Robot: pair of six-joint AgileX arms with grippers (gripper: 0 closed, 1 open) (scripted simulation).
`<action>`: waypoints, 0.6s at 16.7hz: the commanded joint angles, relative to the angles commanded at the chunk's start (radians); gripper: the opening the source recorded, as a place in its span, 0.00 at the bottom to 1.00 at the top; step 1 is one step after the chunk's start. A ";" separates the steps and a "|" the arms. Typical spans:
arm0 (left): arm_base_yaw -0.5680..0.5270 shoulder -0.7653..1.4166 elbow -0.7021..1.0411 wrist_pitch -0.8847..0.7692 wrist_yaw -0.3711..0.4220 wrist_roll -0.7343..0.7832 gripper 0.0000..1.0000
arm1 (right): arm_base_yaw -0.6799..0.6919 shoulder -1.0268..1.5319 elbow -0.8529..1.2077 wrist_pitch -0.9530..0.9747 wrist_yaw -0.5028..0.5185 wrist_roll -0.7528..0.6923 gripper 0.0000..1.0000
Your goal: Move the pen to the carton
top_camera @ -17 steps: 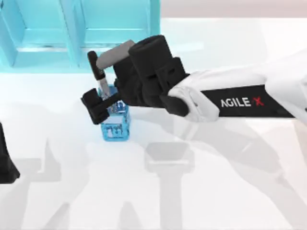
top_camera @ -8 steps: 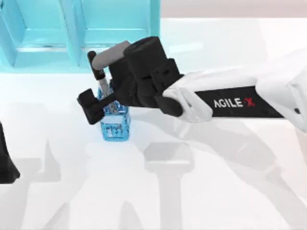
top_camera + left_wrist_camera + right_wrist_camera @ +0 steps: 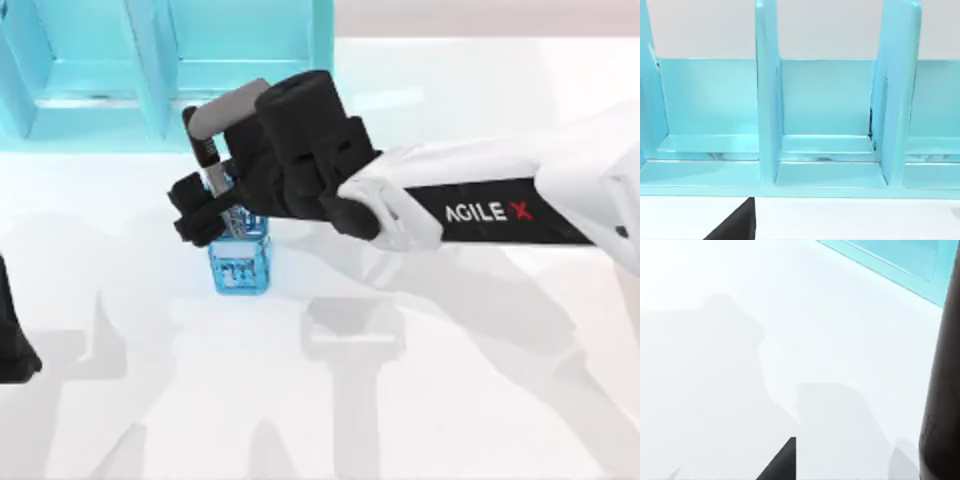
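**Right gripper open around the pen above the blue mesh cup**

In the top view, a glossy white table (image 3: 450, 400) fills most of the frame, and a pale turquoise carton with upright dividers (image 3: 150, 70) is seen across the upper left. Just below the carton, left of centre, stands a small translucent blue mesh cup (image 3: 240, 262). The right arm, white with a black band lettered AGILEX, is stretched in from the right edge, and its black two-finger right gripper (image 3: 212, 195) is held directly over the cup's upper rim. A slim pen with a black cap and a silvery-grey barrel (image 3: 213, 178) is seen upright between the fingers, which are apart and not closed on its barrel; its cap points toward the carton, and its lower end is hidden at the mouth of the cup. The left gripper (image 3: 15, 340) is parked at the left edge, lower half of the frame; whether its fingers are apart cannot be told.

In the left wrist view, the carton (image 3: 830, 100) is faced head-on, its compartments separated by tall dividers, with a strip of table (image 3: 850, 220) along the bottom.

In the right wrist view, the table (image 3: 740, 340) is seen, with a corner of the carton (image 3: 900, 265) at the upper right.
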 joint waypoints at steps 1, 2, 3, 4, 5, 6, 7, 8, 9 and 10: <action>0.000 0.000 0.000 0.000 0.000 0.000 1.00 | 0.000 0.000 0.000 0.000 0.000 0.000 0.10; 0.000 0.000 0.000 0.000 0.000 0.000 1.00 | 0.000 0.000 0.000 0.000 0.000 0.000 0.02; 0.000 0.000 0.000 0.000 0.000 0.000 1.00 | 0.000 0.000 0.000 0.000 0.000 0.000 0.00; 0.000 0.000 0.000 0.000 0.000 0.000 1.00 | 0.000 0.000 0.000 0.000 0.000 0.000 0.00; 0.000 0.000 0.000 0.000 0.000 0.000 1.00 | 0.000 0.000 0.000 0.000 0.000 0.000 0.00; 0.000 0.000 0.000 0.000 0.000 0.000 1.00 | 0.000 0.000 0.000 0.000 0.000 0.000 0.00; 0.000 0.000 0.000 0.000 0.000 0.000 1.00 | 0.000 0.000 0.000 0.000 0.000 0.000 0.00; 0.000 0.000 0.000 0.000 0.000 0.000 1.00 | 0.000 0.000 0.000 0.000 0.000 0.000 0.00; 0.000 0.000 0.000 0.000 0.000 0.000 1.00 | 0.000 0.000 0.000 0.000 0.000 0.000 0.00; 0.000 0.000 0.000 0.000 0.000 0.000 1.00 | 0.000 0.000 0.000 0.000 0.000 0.000 0.00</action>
